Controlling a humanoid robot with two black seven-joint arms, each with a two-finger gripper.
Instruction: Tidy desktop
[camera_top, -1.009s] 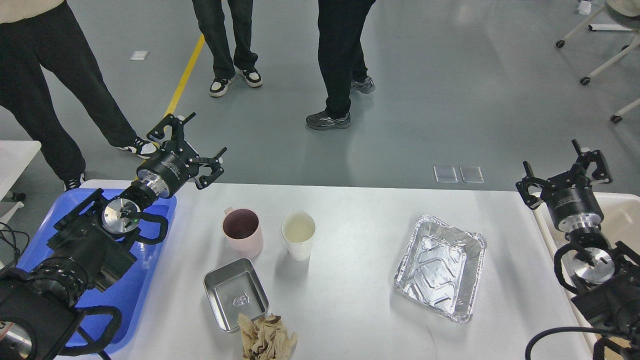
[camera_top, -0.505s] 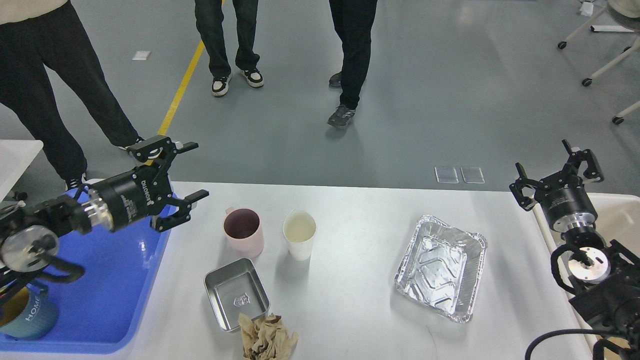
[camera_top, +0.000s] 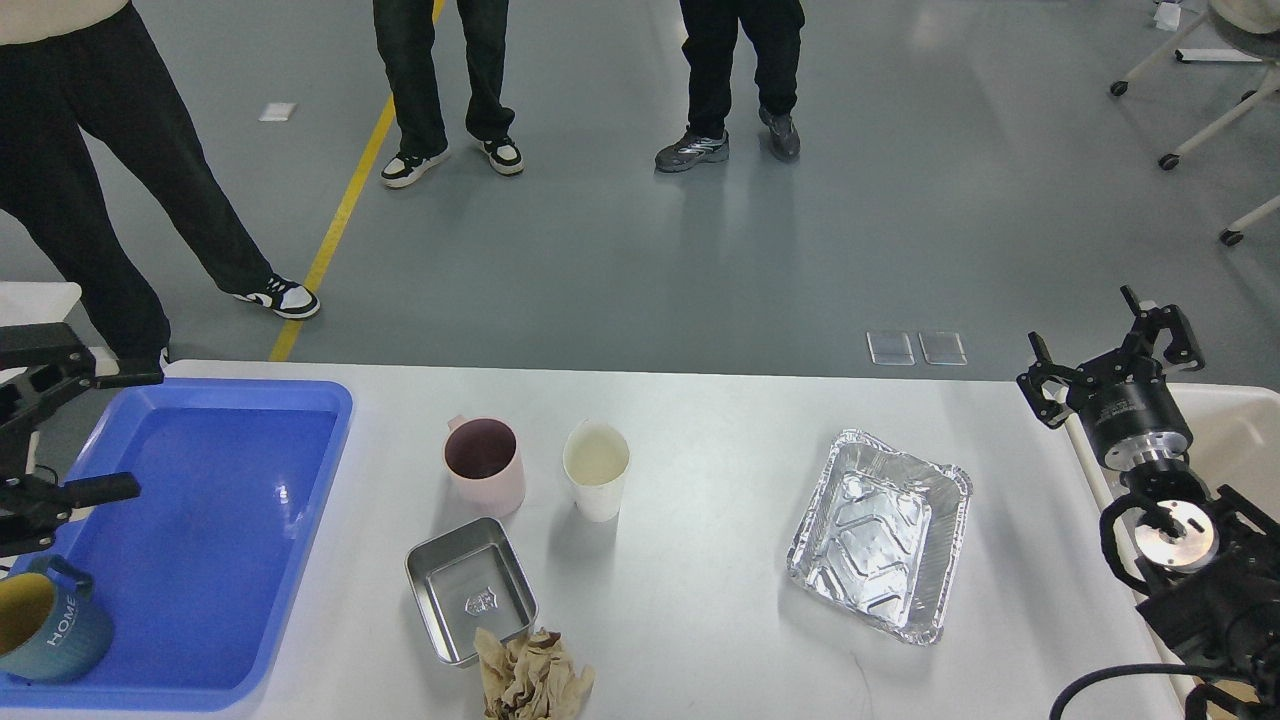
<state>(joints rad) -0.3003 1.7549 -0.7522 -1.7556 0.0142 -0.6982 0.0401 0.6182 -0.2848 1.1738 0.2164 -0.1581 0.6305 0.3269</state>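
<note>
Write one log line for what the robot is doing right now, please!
left gripper: open, over blue tray | right gripper: open, empty | desktop: pink cup, paper cup, steel tin, foil pan | blue mug: in tray

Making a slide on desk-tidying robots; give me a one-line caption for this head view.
Both grippers, left and right, open over a white desktop holding cups, trays and crumpled paper.

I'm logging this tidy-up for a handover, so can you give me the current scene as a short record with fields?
surface: white desktop
left side: blue tray holding a blue mug
centre: pink cup, white paper cup, both upright
front: steel tin, crumpled brown paper at its near edge
right: foil tray
left gripper: open, at tray's left edge
right gripper: open, holding nothing
</note>
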